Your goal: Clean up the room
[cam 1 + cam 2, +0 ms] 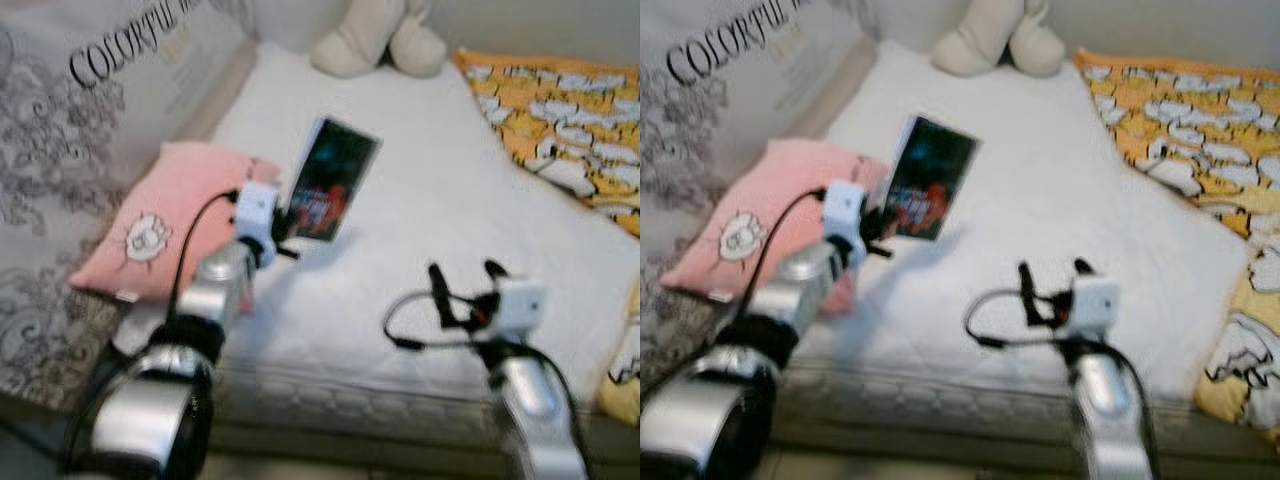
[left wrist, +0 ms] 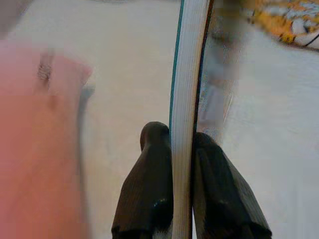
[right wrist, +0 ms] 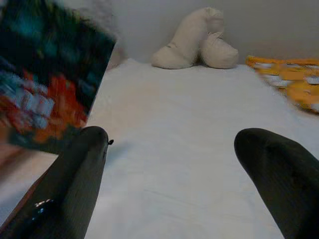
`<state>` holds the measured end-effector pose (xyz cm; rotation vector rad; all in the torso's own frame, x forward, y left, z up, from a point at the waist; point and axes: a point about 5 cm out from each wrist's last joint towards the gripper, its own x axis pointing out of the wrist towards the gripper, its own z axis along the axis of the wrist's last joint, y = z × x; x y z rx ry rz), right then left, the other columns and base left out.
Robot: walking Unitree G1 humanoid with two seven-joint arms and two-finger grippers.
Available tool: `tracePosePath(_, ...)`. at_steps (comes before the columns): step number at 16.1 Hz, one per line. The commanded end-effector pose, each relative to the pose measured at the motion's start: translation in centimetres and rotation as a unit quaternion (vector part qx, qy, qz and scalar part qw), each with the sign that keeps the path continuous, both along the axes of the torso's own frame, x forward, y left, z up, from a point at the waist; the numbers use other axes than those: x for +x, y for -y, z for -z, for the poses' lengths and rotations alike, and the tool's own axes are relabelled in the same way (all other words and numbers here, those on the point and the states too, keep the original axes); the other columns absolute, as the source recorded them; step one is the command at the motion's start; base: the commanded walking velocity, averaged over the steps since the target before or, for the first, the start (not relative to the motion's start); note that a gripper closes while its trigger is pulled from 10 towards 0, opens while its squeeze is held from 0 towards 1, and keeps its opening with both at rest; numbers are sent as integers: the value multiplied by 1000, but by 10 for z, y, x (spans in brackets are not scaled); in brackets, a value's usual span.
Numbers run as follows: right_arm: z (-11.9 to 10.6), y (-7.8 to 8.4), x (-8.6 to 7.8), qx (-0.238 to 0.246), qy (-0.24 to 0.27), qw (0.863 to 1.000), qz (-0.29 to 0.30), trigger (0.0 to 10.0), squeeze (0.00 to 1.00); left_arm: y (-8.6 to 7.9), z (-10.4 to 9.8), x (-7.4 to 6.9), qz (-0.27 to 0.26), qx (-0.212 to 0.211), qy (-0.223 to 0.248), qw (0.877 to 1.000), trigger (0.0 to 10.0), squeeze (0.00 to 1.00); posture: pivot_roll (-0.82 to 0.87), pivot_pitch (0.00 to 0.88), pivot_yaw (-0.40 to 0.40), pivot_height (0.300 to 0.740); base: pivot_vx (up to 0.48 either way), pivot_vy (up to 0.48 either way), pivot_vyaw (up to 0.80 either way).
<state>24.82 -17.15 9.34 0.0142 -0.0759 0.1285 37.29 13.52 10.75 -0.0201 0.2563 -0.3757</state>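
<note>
A thin book (image 1: 330, 180) with a dark cover of blue and red is held up above the white bed (image 1: 420, 200). My left gripper (image 1: 288, 225) is shut on its lower edge; in the left wrist view the two black fingers (image 2: 149, 184) clamp the book's white page edge (image 2: 187, 99). My right gripper (image 1: 465, 285) hovers open over the bed's near part, to the right of the book, with nothing between its fingers (image 3: 75, 184). The book's cover (image 3: 50, 84) also appears in the right wrist view.
A pink cushion (image 1: 165, 225) lies at the bed's left, just beside my left arm. A beige plush toy (image 1: 375, 40) sits at the far end. An orange and white blanket (image 1: 560, 120) covers the right side. A grey printed fabric (image 1: 90, 110) rises on the left.
</note>
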Motion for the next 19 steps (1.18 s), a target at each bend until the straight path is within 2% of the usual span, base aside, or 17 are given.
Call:
tracePosePath(1, -5, 2, 1, 5, 2, 1000, -4, 10000, 0, 4, -9, 5, 18, -32, -2, 999, 10000, 0, -131, 0, 19, 740, 0, 0, 0)
tracePosePath(2, -5, 1, -2, 3, 0, 1000, -12, 10000, 0, 9, -5, 4, 36, -56, -33, 997, 10000, 0, -131, 0, 19, 740, 0, 0, 0)
tracePosePath(3, -5, 1, -5, -2, -1, 1000, -14, 10000, 0, 15, -1, 3, 50, -118, -79, 989, 10000, 0, -153, 0, 18, 740, 0, 0, 0)
tracePosePath(5, -10, 6, -14, -13, -6, 1000, -15, 10000, 0, 19, 16, -6, 73, -123, -139, 980, 10000, 0, -204, 0, -2, 740, 0, 0, 0)
tracePosePath(7, -12, 8, -21, -21, -13, 999, -22, 10000, 0, 17, 19, -8, 74, -115, -147, 980, 10000, 0, -230, 27, -17, 740, 0, 0, 0)
tracePosePath(8, -11, 9, -25, -24, -17, 999, -24, 10000, 0, 16, 21, -9, 72, -106, -149, 980, 10000, 0, -234, 30, -20, 740, 0, 0, 0)
tracePosePath(9, -11, 12, -34, -31, -30, 999, -28, 10000, 0, 13, 23, -9, 81, -73, -152, 982, 10000, 0, -251, 42, -27, 740, 0, 0, 0)
tracePosePath(12, -14, 13, -35, -36, -35, 998, -31, 10000, 0, 9, 15, -2, 76, 41, -118, 989, 10000, 0, -261, 43, -34, 740, 0, 0, 0)
tracePosePath(15, -15, 11, -34, -38, -39, 998, -35, 10000, 0, 9, 2, 7, 72, 111, -78, 988, 10000, 0, -252, 44, -35, 740, 0, 0, 0)
tracePosePath(17, -15, 9, -34, -38, -42, 998, -39, 10000, 0, 11, -5, 11, 70, 135, -63, 986, 10000, 0, -247, 50, -33, 740, 0, 0, 0)
tracePosePath(19, -13, 6, -37, -37, -48, 997, -42, 10000, 0, 12, -7, 12, 64, 142, -60, 986, 10000, 0, -248, 61, -34, 740, 0, 0, 0)
